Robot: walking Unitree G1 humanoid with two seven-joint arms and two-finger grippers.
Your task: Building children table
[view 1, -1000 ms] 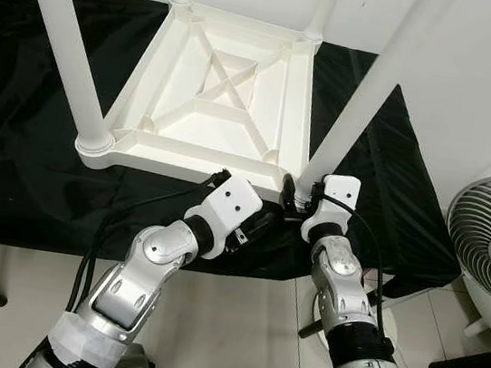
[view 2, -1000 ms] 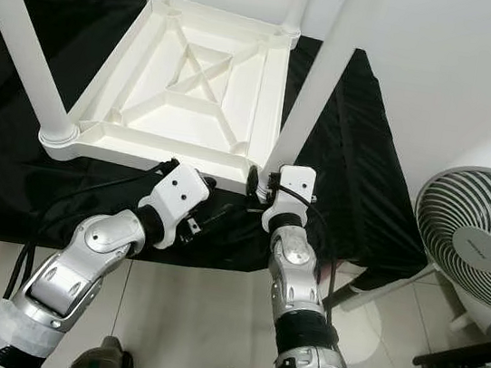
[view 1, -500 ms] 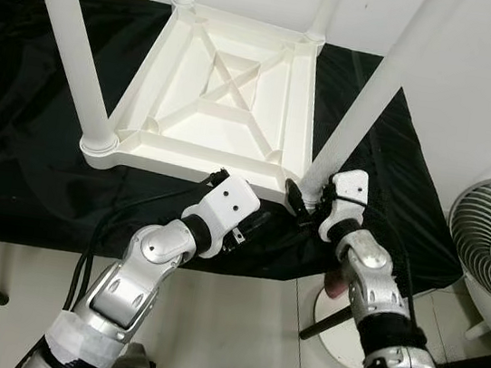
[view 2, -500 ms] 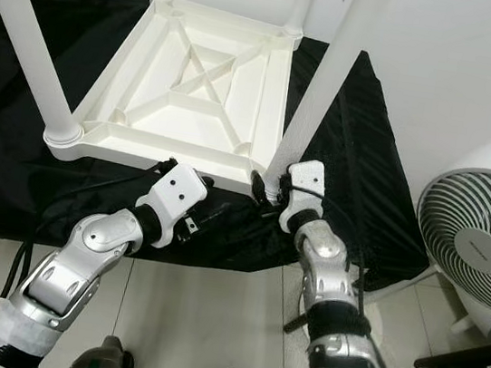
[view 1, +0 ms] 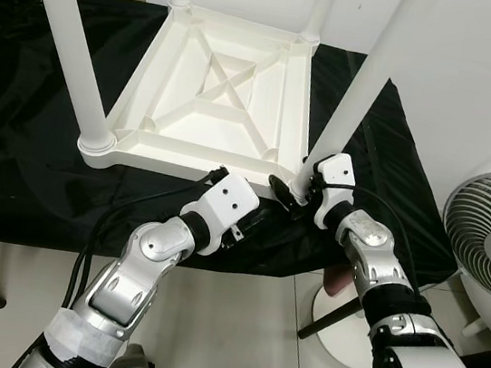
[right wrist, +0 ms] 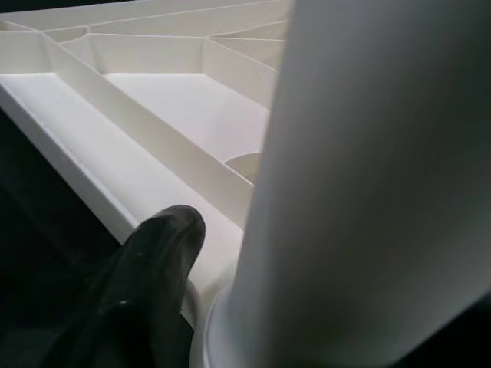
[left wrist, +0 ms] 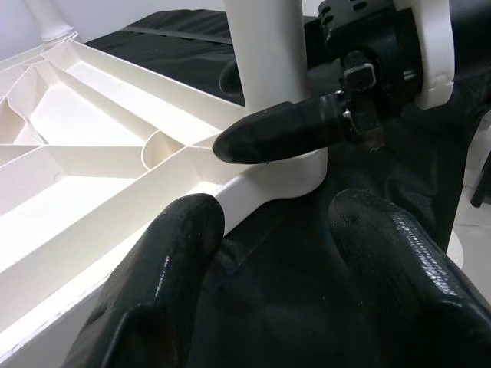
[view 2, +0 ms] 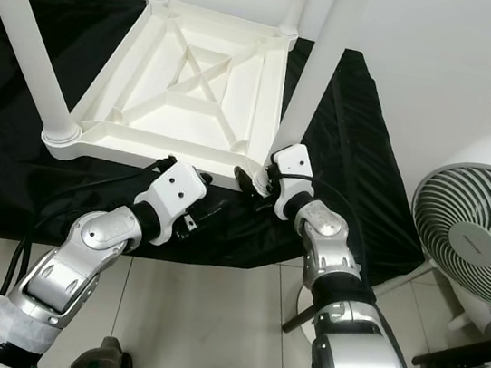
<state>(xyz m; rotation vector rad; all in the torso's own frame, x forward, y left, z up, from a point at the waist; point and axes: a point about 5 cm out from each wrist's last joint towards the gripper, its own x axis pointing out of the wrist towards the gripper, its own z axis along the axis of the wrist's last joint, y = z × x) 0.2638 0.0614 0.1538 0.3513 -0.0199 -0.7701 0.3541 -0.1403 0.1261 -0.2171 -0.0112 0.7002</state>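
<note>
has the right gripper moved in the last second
Yes. The right gripper has swung rightward around the base of the near right table leg; its white wrist, earlier below the leg's foot, now sits right of it.

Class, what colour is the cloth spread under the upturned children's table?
Plain black. The cloth shows best in the left eye view, under the white table.

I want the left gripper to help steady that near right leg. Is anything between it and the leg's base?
Yes: the right gripper is already clamped around the leg at its base, one finger lying across the side facing the open left gripper.
</note>
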